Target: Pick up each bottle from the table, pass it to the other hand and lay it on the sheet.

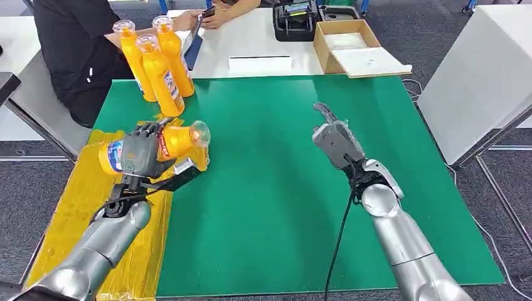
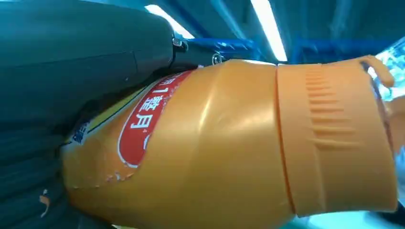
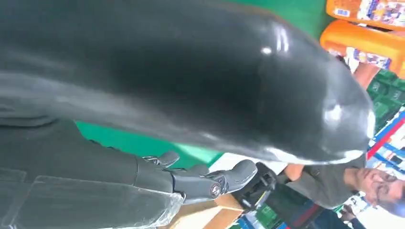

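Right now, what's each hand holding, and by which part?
The left hand grips an orange bottle around its labelled body, bottle lying sideways above the yellow sheet. The right hand holds nothing.

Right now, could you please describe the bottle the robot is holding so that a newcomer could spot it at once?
Start at the green mat and go to the yellow sheet on its left edge. Above that sheet, the left hand grips an orange bottle. It lies sideways, while the three other bottles stand upright at the mat's far left corner.
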